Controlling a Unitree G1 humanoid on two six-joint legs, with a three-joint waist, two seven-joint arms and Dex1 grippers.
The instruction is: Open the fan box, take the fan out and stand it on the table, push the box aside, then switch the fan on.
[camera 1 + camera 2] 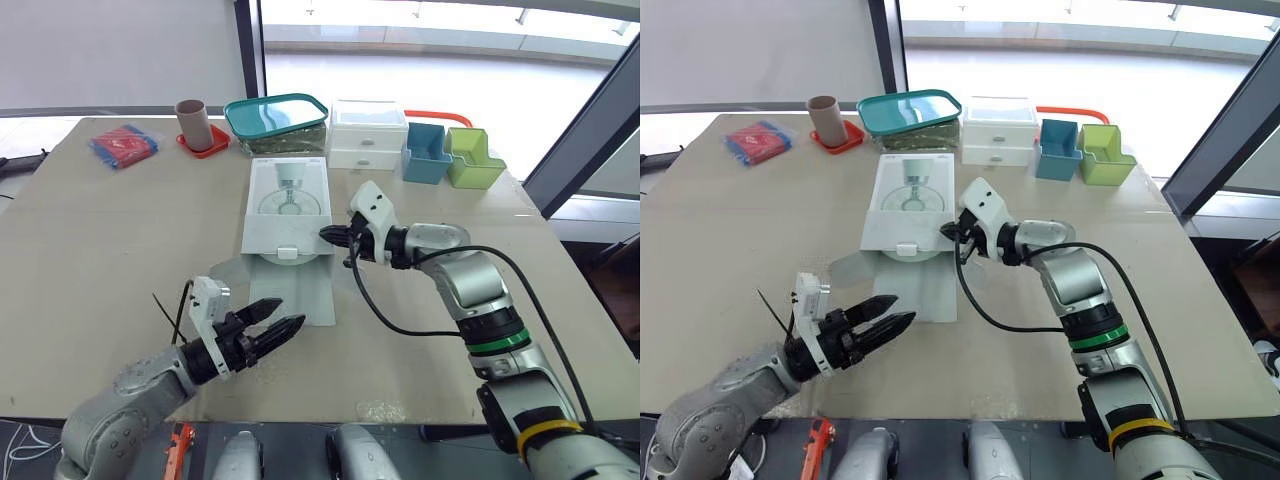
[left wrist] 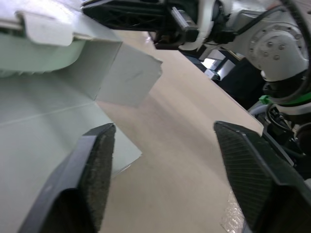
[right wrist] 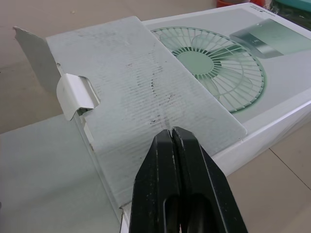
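The white fan box point(image 1: 288, 195) lies flat in the middle of the table, with a fan picture on its top. Its near end is open: a long flap point(image 1: 295, 290) lies on the table towards me, and the pale green fan point(image 2: 34, 53) shows inside the opening. My right gripper point(image 1: 335, 237) is shut at the box's near right corner. Its fingertips point(image 3: 172, 138) rest on a folded-back inner flap point(image 3: 141, 97), and nothing shows between them. My left gripper point(image 1: 290, 313) hovers open over the near end of the long flap, its fingers point(image 2: 92, 165) spread wide.
Along the far edge stand a red packet point(image 1: 123, 144), a brown cup point(image 1: 192, 122) on a red coaster, a teal-lidded container point(image 1: 277, 118), white drawers point(image 1: 368, 133), a blue bin point(image 1: 427, 152) and a green bin point(image 1: 473, 158). The table's front edge runs just behind my left gripper.
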